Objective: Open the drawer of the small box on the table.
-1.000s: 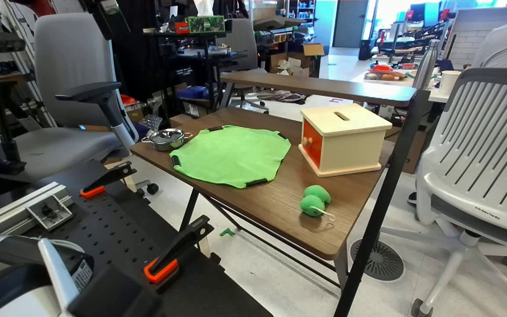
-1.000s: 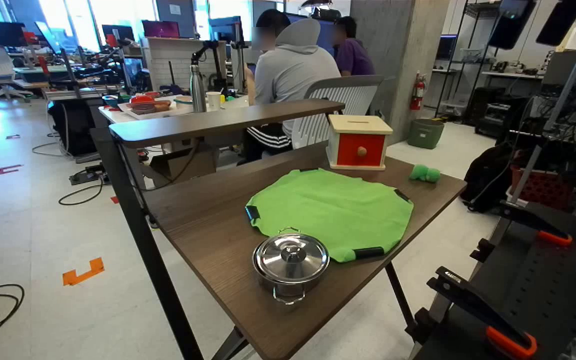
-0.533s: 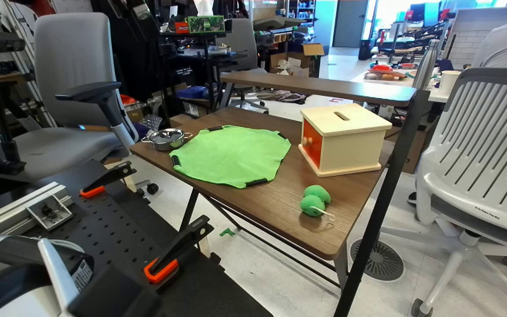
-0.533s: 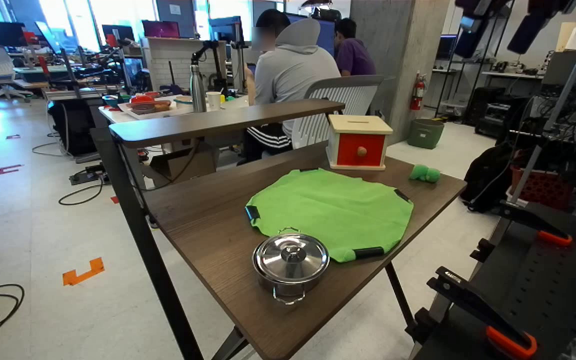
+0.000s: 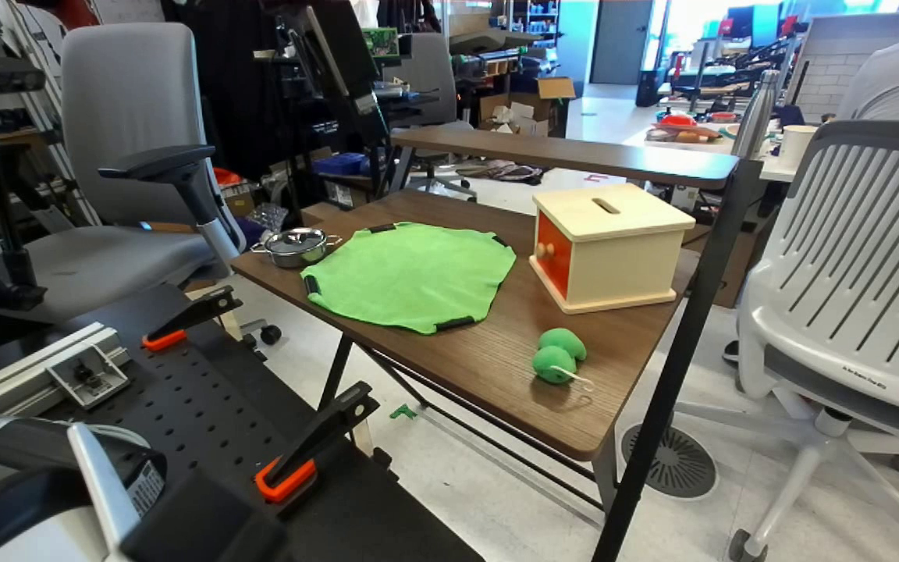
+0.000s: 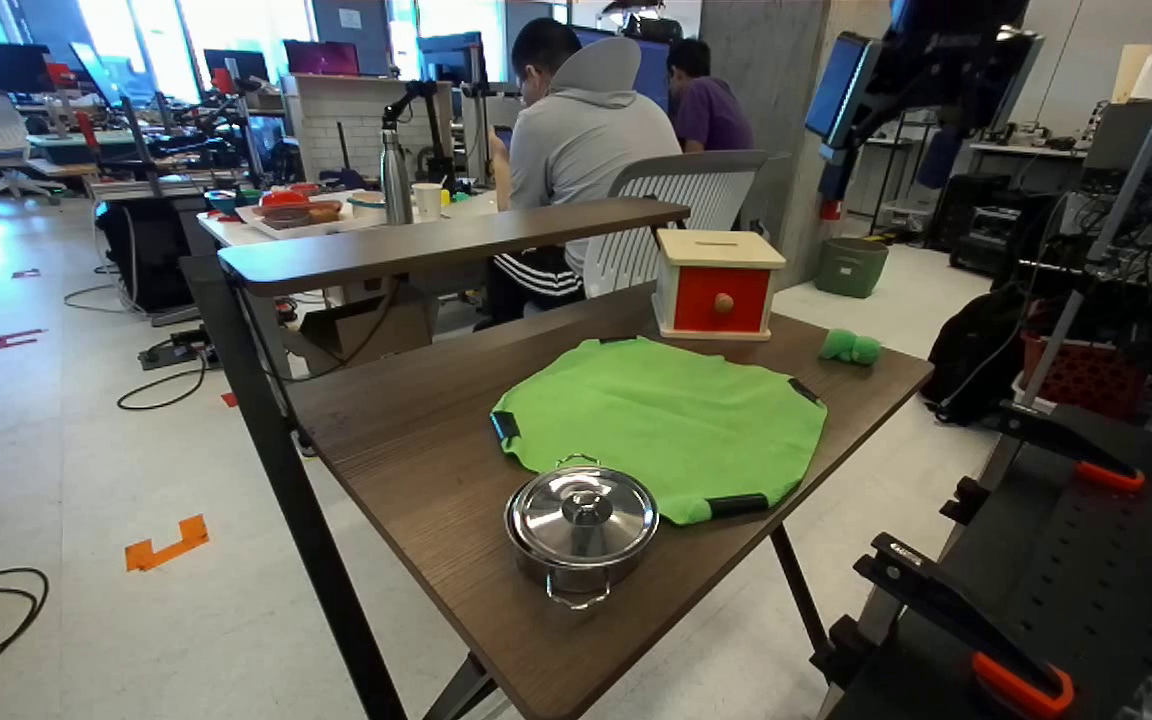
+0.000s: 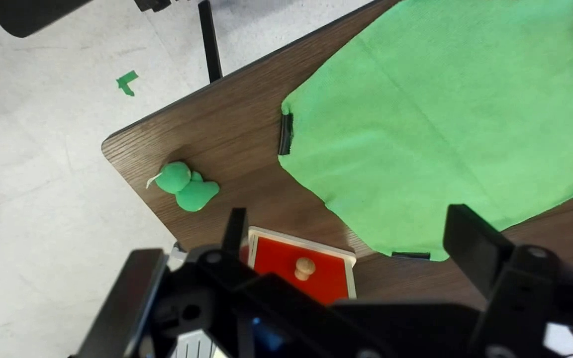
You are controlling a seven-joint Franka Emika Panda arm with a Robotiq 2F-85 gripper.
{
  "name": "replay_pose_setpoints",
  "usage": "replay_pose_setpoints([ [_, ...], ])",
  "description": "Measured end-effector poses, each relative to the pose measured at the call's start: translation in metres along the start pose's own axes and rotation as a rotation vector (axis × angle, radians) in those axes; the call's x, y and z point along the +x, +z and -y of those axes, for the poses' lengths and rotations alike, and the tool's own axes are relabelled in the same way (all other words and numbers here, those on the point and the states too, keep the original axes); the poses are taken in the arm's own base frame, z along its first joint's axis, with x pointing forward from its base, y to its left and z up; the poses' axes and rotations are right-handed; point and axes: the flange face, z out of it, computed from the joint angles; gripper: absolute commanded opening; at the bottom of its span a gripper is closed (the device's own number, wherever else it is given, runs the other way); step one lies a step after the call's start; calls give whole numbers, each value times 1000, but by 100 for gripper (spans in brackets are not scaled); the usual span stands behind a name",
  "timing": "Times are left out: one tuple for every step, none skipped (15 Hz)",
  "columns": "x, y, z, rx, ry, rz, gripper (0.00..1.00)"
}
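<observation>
Drawer [image 6: 723,300] stays pushed in; pincer [image 7: 347,223], spread wide, now hangs lower.

On the table [image 6: 406,440] before me, a cloth [image 6: 661,420] lies between a pot [image 6: 584,530] and the small box [image 5: 623,265], an object [image 5: 557,356] near the latter.

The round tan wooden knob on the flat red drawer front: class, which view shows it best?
The wrist view: the knob looks largest there, on the drawer front, clear of the black fingers. Both exterior views show it unblocked but smaller; in an exterior view the knob faces the camera nearly straight.
</observation>
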Motion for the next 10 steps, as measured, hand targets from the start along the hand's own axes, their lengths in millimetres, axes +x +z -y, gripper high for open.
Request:
replay_pose_setpoints([
  [9,9,0,3,9,16,100],
  [17,18,-1,6,20,31,100],
  [25,28,-2,8,29,44,100],
  [33,38,-3,15,38,53,100],
  [40,47,-4,26,52,55,100],
  [47,57,-6,41,71,49,100],
  [54,67,-8,62,95,40,100],
  [59,77,-10,87,123,29,100],
  [64,86,-11,115,154,19,100],
  [67,95,-11,144,185,6,100],
])
